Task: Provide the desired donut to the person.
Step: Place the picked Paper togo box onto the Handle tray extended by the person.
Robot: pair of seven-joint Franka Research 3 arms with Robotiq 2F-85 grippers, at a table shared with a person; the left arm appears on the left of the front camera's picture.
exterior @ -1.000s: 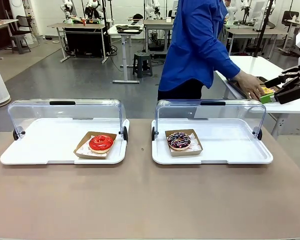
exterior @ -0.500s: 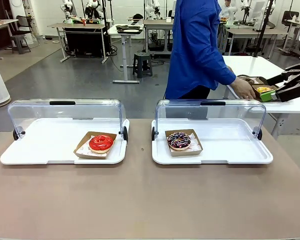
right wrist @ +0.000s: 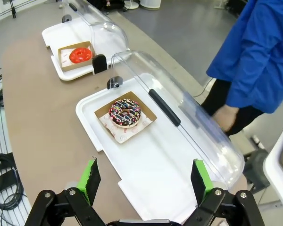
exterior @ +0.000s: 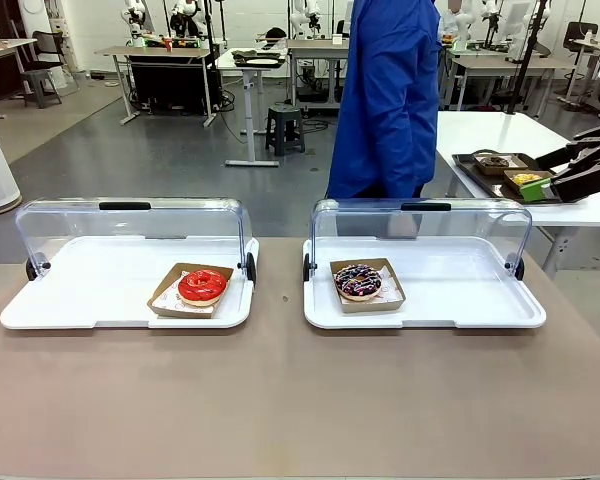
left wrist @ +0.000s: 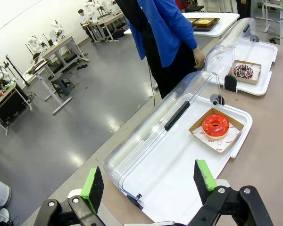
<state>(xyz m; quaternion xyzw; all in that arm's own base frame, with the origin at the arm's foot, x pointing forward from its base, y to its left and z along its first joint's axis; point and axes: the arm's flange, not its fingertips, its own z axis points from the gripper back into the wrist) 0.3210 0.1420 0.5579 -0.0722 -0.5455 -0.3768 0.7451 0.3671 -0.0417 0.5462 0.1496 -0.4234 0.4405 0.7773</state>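
The person [exterior: 388,100] has drawn their hand back from the side table and straightened up behind the bench [exterior: 280,400]. Two open-lidded white trays sit there: the left tray [exterior: 60,300] holds a red-glazed donut [exterior: 202,286], the right tray [exterior: 460,300] a chocolate sprinkled donut [exterior: 358,281]. Which is wanted is unclear. Both look soft, with glaze that smears; gripping the cardboard liner seems safer. The left end effector [left wrist: 150,181] and right end effector [right wrist: 144,181] hover spread apart, empty.

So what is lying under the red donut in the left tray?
The red donut sits in a shallow brown cardboard tray lined with white printed paper, inside the white display tray. The paper directly beneath the donut is covered, so its print there cannot be seen.
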